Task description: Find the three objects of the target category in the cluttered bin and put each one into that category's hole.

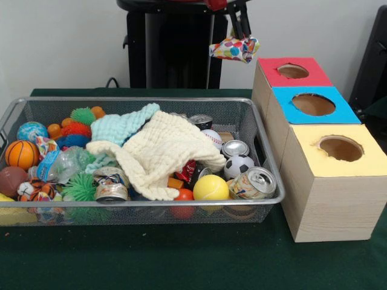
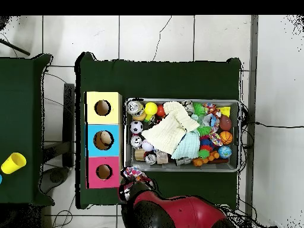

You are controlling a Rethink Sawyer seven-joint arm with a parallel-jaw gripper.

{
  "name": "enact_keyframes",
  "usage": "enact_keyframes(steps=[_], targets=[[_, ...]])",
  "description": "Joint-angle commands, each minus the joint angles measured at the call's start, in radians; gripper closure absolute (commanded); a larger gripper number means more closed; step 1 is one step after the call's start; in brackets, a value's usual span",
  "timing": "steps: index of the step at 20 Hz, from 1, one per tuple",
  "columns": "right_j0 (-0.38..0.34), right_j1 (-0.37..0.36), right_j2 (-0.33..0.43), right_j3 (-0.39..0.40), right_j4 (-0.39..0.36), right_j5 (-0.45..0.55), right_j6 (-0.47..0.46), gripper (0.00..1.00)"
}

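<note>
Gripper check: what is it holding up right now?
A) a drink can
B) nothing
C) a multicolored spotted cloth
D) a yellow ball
C: the gripper is shut on a multicolored spotted cloth, hanging beside the red-topped box and outside the wire bin, in the front view.

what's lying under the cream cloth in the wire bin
The cream cloth overlaps a mint cloth, and a red can pokes out at its edge. Whatever lies beneath its middle is covered.
</note>
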Motion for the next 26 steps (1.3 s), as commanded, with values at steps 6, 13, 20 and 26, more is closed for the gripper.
enact_keyframes(steps=[6,13,20,26], targets=[[0.075,-0.092,0.034,0.026,0.104,0.076,0.176,1.0],[0.325,-0.027,-0.2,-0.154,0.119,0.152,0.212,1.0],[0.494,0.075,-0.368,-0.296,0.154,0.173,0.232,1.0],[0.564,0.109,-0.435,-0.331,0.2,0.151,0.233,1.0]])
